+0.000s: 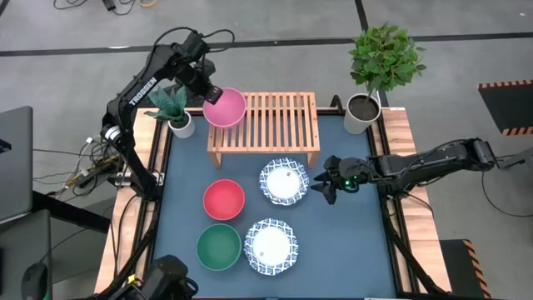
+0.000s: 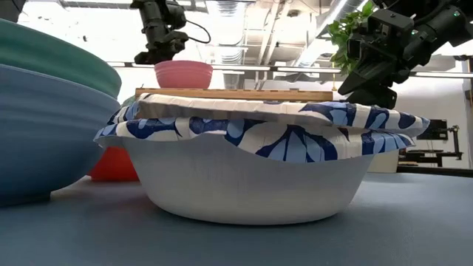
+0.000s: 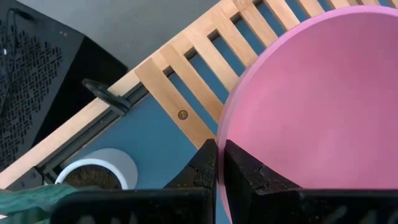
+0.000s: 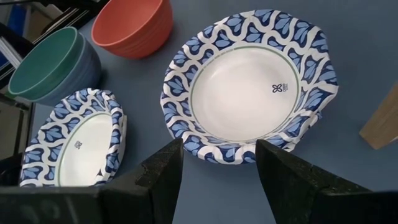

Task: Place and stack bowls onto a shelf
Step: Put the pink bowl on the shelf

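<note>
The patterned bowl (image 2: 259, 166) nearest the low camera lies on the table; a second patterned bowl (image 4: 249, 84) lies just ahead of my right gripper (image 4: 219, 177), whose fingers stand apart. My left gripper (image 3: 219, 163) is clamped on the pink bowl (image 1: 225, 107), at the shelf (image 1: 275, 125) left end. I fear that bowl overhangs the edge and could tip off when I release.

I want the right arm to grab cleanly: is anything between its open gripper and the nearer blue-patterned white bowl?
Nothing visible: the open right gripper faces the blue-patterned white bowl directly, with only bare blue tabletop between.
</note>
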You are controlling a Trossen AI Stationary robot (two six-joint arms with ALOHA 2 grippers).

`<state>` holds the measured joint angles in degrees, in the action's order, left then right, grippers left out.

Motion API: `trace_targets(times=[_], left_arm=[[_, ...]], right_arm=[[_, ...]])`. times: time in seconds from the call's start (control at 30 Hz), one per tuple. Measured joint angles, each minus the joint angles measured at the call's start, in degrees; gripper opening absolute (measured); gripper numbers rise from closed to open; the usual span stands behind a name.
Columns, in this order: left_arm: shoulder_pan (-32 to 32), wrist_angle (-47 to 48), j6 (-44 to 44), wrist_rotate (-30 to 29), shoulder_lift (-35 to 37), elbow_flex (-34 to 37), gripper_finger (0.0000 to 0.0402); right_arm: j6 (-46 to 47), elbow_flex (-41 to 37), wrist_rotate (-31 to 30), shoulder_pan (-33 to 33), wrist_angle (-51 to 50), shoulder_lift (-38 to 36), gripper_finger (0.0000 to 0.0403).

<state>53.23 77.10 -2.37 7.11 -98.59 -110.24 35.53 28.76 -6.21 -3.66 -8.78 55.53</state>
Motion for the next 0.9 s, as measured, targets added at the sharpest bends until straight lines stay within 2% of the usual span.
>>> trace_targets(times=[0.9], left_arm=[[0.00,-0.98,0.75,0.20,0.02,0.02,0.0000]], right_arm=[[0.00,0.00,-0.23,0.00,0.00,0.00,0.0226]])
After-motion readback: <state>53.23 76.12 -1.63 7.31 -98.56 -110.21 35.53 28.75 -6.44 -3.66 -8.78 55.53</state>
